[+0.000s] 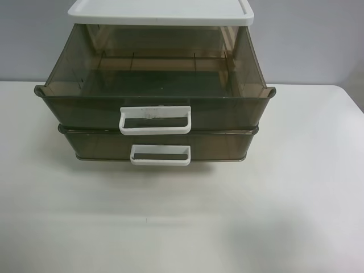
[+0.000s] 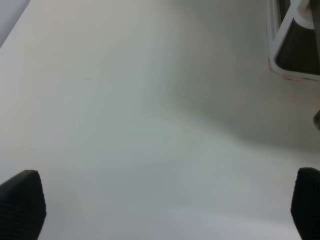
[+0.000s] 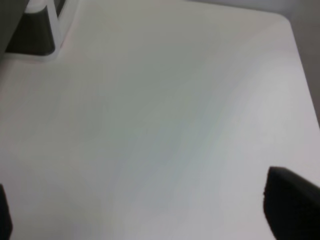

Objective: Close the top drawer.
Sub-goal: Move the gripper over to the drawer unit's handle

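Well clear of the pulled-out top drawer (image 1: 227, 111), left gripper (image 2: 164, 210) and right gripper (image 3: 147, 210) both gape wide.

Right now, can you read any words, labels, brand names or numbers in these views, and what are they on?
None readable. The top drawer, lower drawer, white lid and table show no print.
The dark smudges on the top drawer's handle form no letters.
A reddish mark on a white handle edge in the left wrist view is too blurred.
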Robot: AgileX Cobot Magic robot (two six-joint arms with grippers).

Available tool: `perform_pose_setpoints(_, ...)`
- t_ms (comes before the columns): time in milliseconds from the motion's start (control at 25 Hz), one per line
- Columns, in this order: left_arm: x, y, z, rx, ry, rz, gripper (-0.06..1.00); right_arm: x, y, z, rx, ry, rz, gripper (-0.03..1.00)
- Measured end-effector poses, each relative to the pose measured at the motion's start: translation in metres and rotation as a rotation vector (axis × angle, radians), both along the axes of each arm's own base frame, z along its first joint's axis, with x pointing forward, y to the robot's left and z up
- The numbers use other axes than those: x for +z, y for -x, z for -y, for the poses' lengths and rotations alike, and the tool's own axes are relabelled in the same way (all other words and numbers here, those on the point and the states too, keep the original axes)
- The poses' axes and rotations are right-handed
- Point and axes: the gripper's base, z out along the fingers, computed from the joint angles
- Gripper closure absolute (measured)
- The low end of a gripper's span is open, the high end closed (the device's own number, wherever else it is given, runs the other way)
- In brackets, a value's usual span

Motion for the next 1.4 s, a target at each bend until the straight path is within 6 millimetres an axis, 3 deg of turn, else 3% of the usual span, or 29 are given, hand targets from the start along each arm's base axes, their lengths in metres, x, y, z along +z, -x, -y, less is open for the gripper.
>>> perform_pose_setpoints(440,0.0,0.0,0.0,0.0,0.0,0.0,-0.05,0.054,-0.055,-0.02,0.275,0.045,-0.194,-0.02)
perform_pose_setpoints(520,0.0,0.0,0.0,0.0,0.0,0.0,-0.05,0.061,-0.072,-0.033,0.377,0.069,-0.248,-0.02)
perform_pose_setpoints(800,0.0,0.0,0.0,0.0,0.0,0.0,-0.05,0.069,-0.098,-0.07,0.595,0.189,-0.338,-0.02)
perform_pose_setpoints(1080,0.0,0.0,0.0,0.0,0.0,0.0,-0.05,0.08,-0.108,-0.118,0.8,0.308,-0.387,-0.02)
perform_pose_setpoints(1400,0.0,0.0,0.0,0.0,0.0,0.0,-0.05,0.085,-0.097,-0.176,1.023,0.381,-0.394,-0.02)
